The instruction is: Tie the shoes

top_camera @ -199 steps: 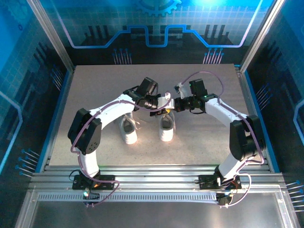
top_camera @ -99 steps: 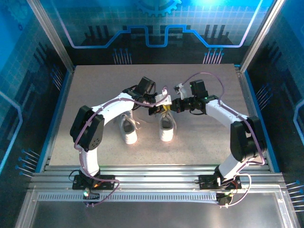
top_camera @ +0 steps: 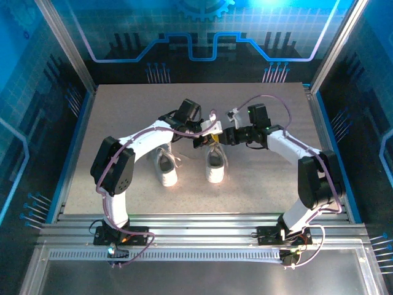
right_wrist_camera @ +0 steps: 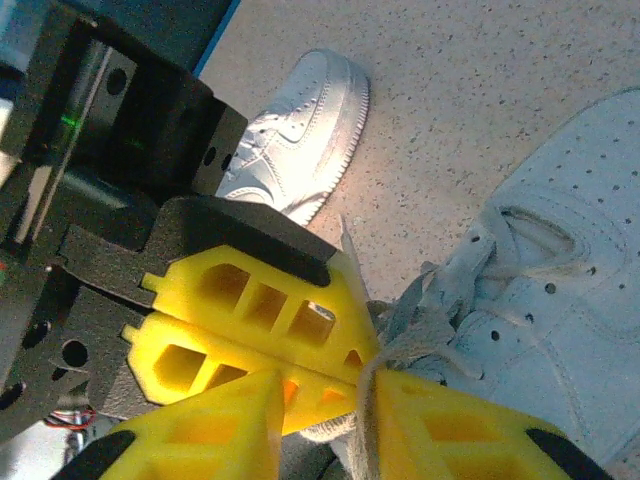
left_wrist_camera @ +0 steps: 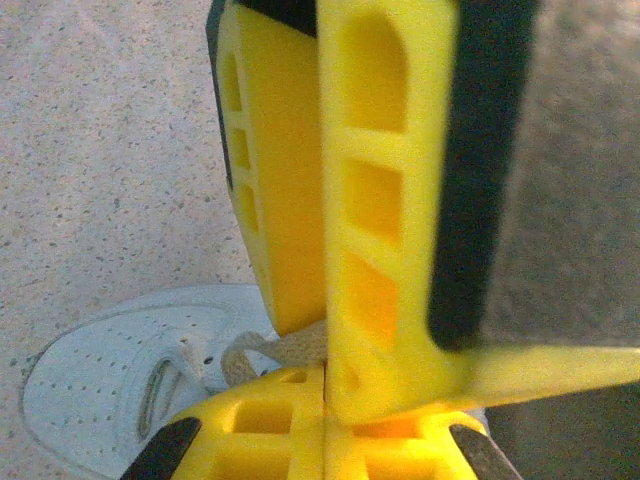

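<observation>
The left gripper (left_wrist_camera: 322,335) is clenched: its two yellow fingers (left_wrist_camera: 290,190) press flat together, and a flat white lace (left_wrist_camera: 290,348) comes out from between their tips, pinched there. Right against those tips sits the right gripper (right_wrist_camera: 328,385), met almost nose to nose with the left one. In its own wrist view its jaws stand a little apart, with a strand of the lace running up through the narrow gap and lying along the inner edge of one finger. Whether that strand is pressed at all I cannot tell. From the pinch the lace drops in loose, crumpled loops to the tongue of the right shoe (right_wrist_camera: 540,270), a small white sneaker with a perforated toe, which lies directly below the two grippers. The left shoe (right_wrist_camera: 300,120) stands beside it to the left, apart from it and touched by neither gripper, its own laces slack. Seen from above, both arms reach in from either side and meet just over the far end of the right shoe. The pair rests side by side around the middle of the speckled grey table (top_camera: 264,178), the left shoe partly under the left forearm.
</observation>
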